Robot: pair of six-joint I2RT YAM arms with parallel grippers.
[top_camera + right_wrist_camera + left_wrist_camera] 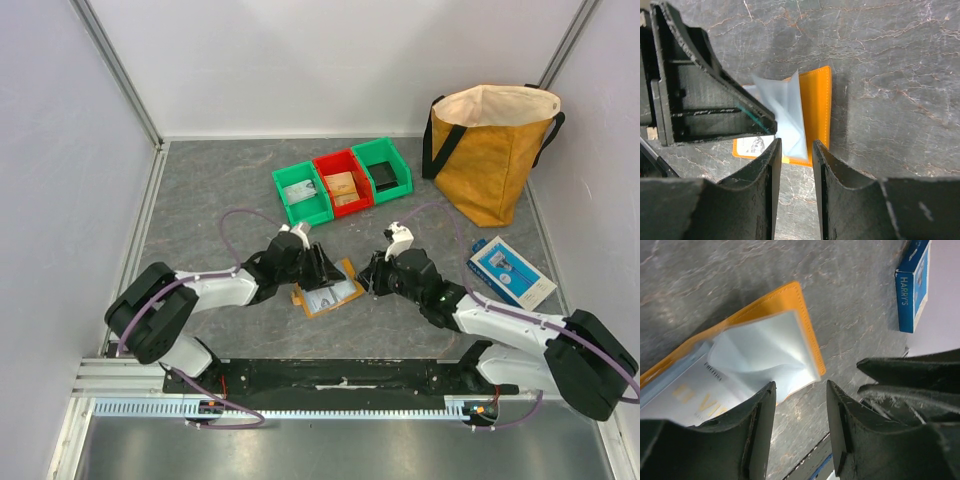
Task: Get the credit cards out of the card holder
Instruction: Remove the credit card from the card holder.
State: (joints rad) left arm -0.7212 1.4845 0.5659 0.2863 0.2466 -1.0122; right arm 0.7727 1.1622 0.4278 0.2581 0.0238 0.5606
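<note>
Tan holder [328, 290] lies open, a card [690, 402] not yet out. My left fingers [757, 435], spread, hover over the holder. My right fingers [767, 195], parted and empty, must next pinch the card's edge.

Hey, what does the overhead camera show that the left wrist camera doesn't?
Only overhead: the mustard bag and the row of bins. Only left wrist: the HARRY'S lettering on the blue box, and the holder's clear sleeve lifted up. Both: the open card holder and the blue box.
</note>
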